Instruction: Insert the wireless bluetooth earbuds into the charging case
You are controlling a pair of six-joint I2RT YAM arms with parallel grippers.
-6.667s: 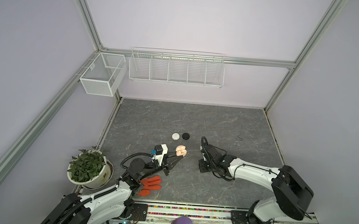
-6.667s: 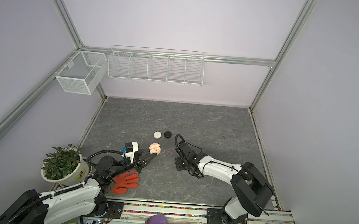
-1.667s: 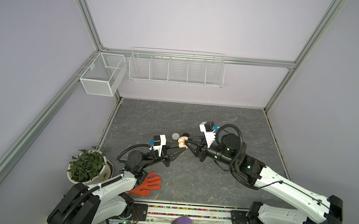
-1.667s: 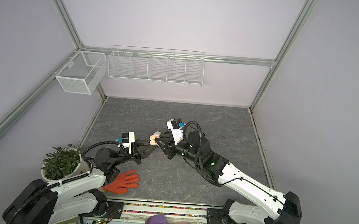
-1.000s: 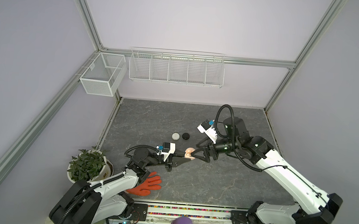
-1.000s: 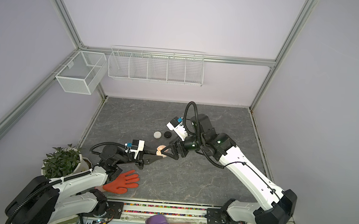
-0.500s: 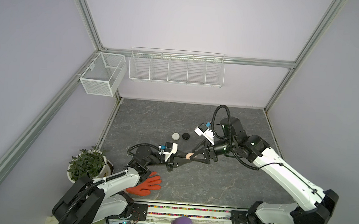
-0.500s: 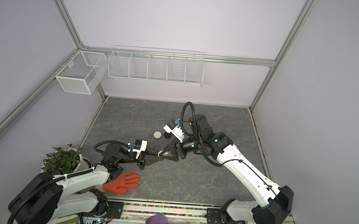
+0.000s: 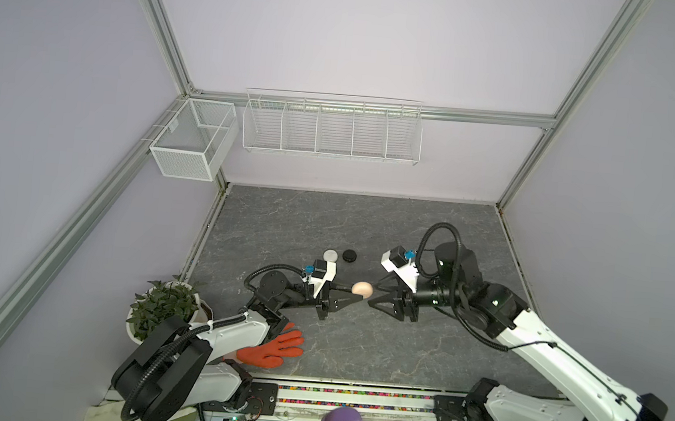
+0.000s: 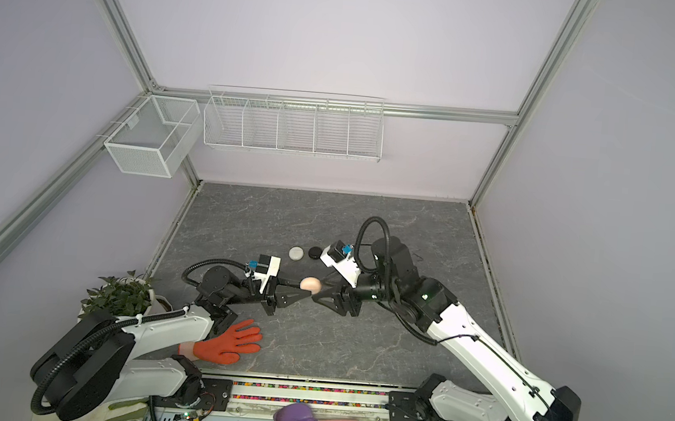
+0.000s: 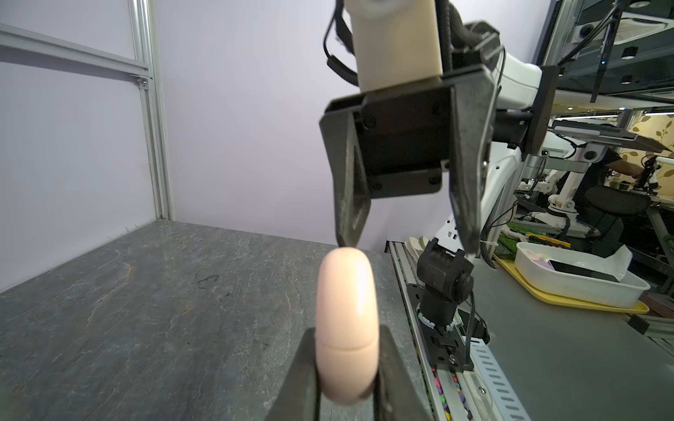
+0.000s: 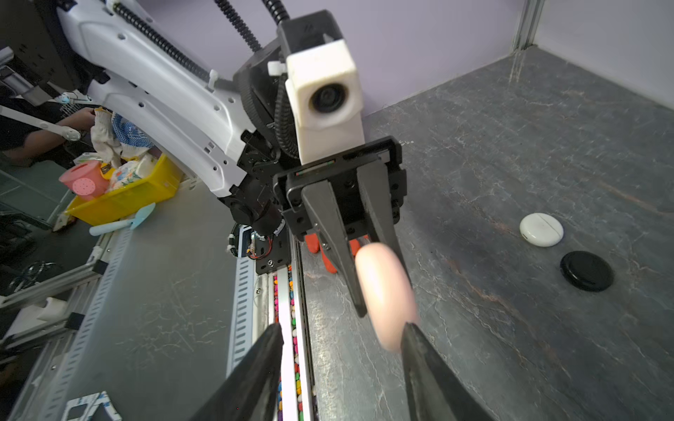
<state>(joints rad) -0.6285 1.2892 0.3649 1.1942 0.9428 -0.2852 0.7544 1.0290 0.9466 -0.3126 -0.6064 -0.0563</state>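
Left gripper (image 9: 346,300) pinching pale pink round plastic case (image 9: 361,300) on edge, clear of grey stone tabletop (image 9: 326,219). Right gripper (image 11: 408,242) spread, one tip at case rim. I'd centre case between tips before closing, slow, away from lid seam (image 11: 346,348). Earbuds not visible

The pink case (image 12: 386,295) is blurred in the right wrist view, and its shut shell hides its inside. Whether the right gripper (image 12: 342,326) touches it cannot be told. The frame edge cuts off both fingers (image 12: 430,379). The left arm (image 9: 229,331) covers part of the glove (image 9: 278,346).
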